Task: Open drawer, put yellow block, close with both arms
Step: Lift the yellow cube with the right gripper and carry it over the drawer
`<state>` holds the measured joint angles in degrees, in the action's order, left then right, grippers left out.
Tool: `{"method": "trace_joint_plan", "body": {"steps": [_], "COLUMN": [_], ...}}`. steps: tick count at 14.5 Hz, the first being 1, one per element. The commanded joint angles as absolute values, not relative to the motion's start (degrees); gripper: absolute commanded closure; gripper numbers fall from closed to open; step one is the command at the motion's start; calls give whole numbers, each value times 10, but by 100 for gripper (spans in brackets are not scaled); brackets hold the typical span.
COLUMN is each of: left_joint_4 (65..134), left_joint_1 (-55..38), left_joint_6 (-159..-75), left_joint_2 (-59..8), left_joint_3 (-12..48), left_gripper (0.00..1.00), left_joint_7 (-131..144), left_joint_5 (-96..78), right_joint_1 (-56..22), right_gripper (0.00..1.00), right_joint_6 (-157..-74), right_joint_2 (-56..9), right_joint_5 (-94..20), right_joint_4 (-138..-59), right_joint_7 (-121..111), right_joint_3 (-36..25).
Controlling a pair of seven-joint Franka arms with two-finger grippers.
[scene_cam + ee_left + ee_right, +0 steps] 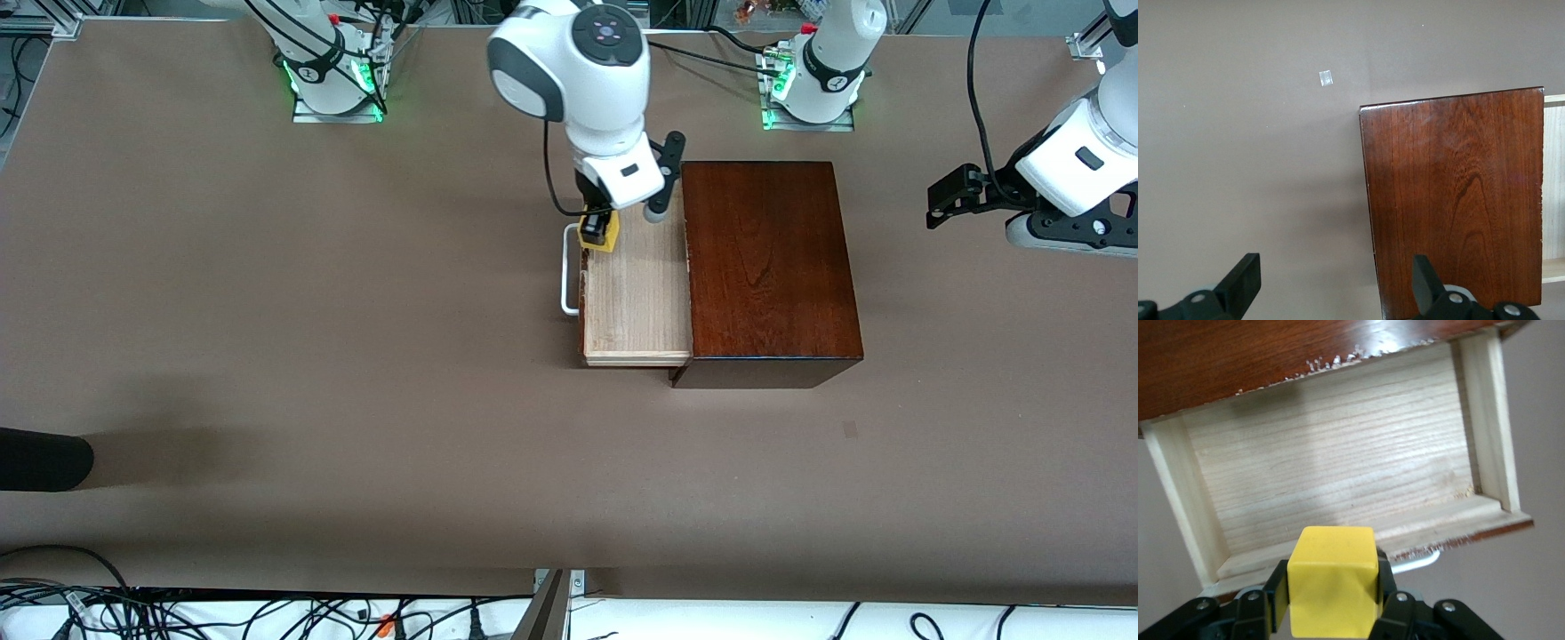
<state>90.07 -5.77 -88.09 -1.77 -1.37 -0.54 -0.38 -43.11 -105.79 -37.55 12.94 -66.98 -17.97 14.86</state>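
Observation:
The drawer is pulled out of the reddish-brown box toward the right arm's end, and its pale tray is empty. Its white handle is at the outer end. My right gripper is shut on the yellow block and holds it over the drawer's handle end. In the right wrist view the block sits between the fingers above the tray. My left gripper is open and empty, up over the table at the left arm's end. Its view shows the box top.
A dark rounded object lies at the table's edge at the right arm's end, nearer the front camera. A small pale patch marks the table nearer the camera than the box. Cables run along the front edge.

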Motion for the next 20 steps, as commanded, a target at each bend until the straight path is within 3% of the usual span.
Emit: {"method": "trace_joint_plan", "body": {"steps": [1,20], "left_joint_4": [901,898], "left_joint_1": [-56,-56], "left_joint_6": [-880,-880], "left_joint_2": [-10,-11], "left_joint_3": [-12,-12], "left_gripper": [0,0], "left_joint_7": [-18,-18], "left_joint_5": [4,4], "right_joint_1": [-456,-468], "right_gripper": [80,80], "right_joint_6": [-1054,-1100], "right_joint_2": [-417,-469], "right_joint_5": [166,195], "right_joint_4": [-633,-638], "right_joint_7": [-185,-249], "right_joint_3": [143,138]}}
